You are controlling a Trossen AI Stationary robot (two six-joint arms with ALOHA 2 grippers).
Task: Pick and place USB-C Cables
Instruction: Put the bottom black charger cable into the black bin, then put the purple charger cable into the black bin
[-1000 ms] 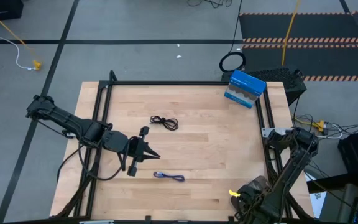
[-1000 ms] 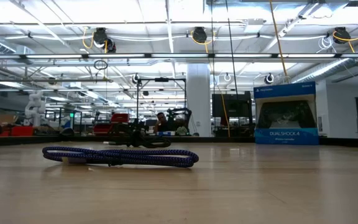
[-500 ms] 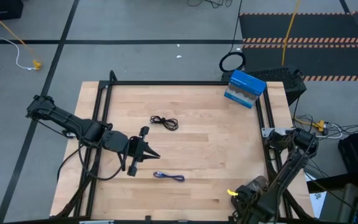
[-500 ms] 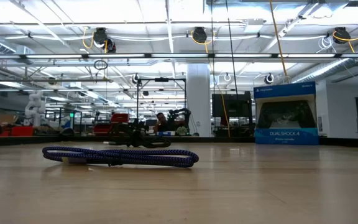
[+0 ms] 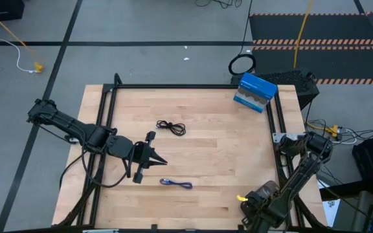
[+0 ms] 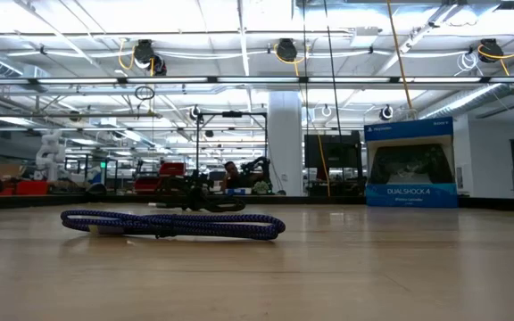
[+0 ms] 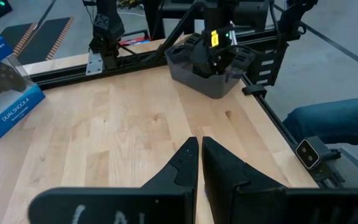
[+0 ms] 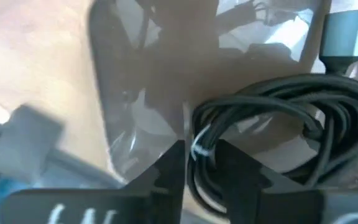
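Note:
A black USB-C cable lies loose on the wooden table, left of centre, and shows in the low view. The blue-purple cable lies flat nearer the near edge. Another black coiled cable is at my right gripper, which points down into a grey bin at the near right corner. My left gripper hovers shut between the two loose cables, touching nothing. My right gripper is slightly open at the black coiled cable, straddling several strands at one side of the coil, near a white tie. It comes from above, pointing down into the bin. The rest of the coil spreads out beyond the fingers; whether it rests on the bin floor I cannot tell.
A blue controller box stands at the far right corner. A large black ring-shaped cable loop lies on the floor beyond it. A black frame rims the table. A person's leg in jeans shows beside the table's near side.
My right arm has shifted slightly over the grey bin, its forearm sinking a little toward the table's near edge. The two loose cables and my left arm have kept still.

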